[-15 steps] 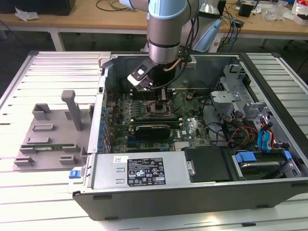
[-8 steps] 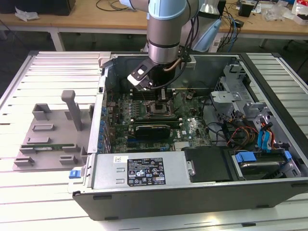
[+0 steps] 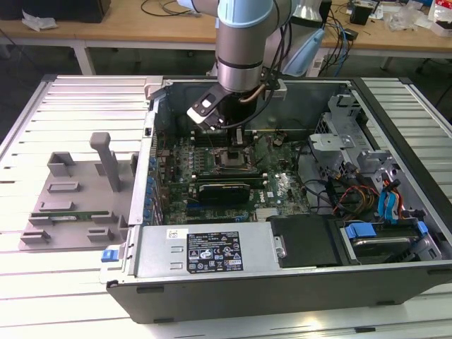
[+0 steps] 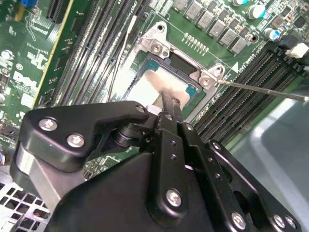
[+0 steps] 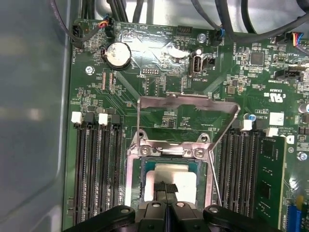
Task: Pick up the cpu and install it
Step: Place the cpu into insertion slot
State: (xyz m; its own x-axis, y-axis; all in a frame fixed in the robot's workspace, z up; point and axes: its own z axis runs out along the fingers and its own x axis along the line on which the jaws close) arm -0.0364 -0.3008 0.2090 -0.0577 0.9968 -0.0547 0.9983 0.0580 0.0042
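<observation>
Gripper (image 5: 166, 187) is down inside the open computer case (image 3: 282, 286), its two black fingers (image 4: 169, 104) pressed together with no gap showing between them, tips right on top of the cpu (image 5: 186, 180). And the cpu is seated, lying flat in the socket (image 5: 133, 186), silver top up, with a thin green rim showing around it in both wrist views. Nothing is pinched between the fingers; they meet at the chip's middle.

Around the chip, the socket's metal load plate (image 5: 188, 102) stands swung open and raised off the board. A thin steel lever (image 4: 263, 90) sticks out free beside one corner. Black memory slots (image 5: 99, 169) flank the socket on both sides, and a green memory stick (image 5: 270, 179) sits in a slot beyond one bank. A round coin battery (image 5: 118, 54) shines farther out on the green motherboard (image 3: 282, 185).

In the exterior view the arm comes in from twelve o'clock, straight down over the socket. At three o'clock of the board there are cables and drive bays with blue tabs (image 3: 360, 231). At nine o'clock of the case, a grey fixture (image 3: 70, 187) rests on the slatted bench (image 3: 56, 106), a long green stick (image 3: 67, 215) lying in it.
</observation>
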